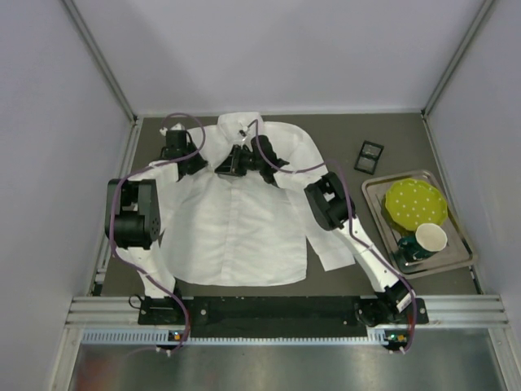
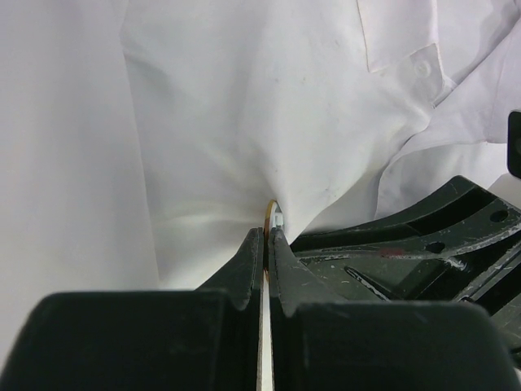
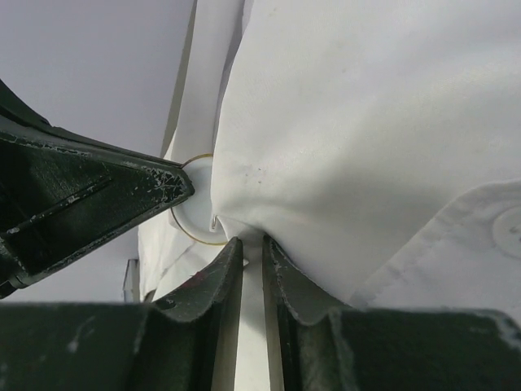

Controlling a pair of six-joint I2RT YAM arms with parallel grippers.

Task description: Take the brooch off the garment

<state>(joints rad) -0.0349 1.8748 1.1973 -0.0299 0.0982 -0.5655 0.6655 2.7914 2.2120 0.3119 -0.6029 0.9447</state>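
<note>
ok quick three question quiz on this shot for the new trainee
1. Fill in: in the top view the tray lies to the garment's ____.
2. The right gripper pinches: A) the garment B) the tray C) nothing
3. True or false: the left gripper is shut on the brooch.
Key: 1 right; 2 A; 3 true.

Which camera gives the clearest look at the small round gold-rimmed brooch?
Right wrist: the round gold-rimmed brooch shows its pale face, pressed against the white shirt. Left wrist shows only its thin gold edge, seen edge-on. The top external view does not show it.
</note>
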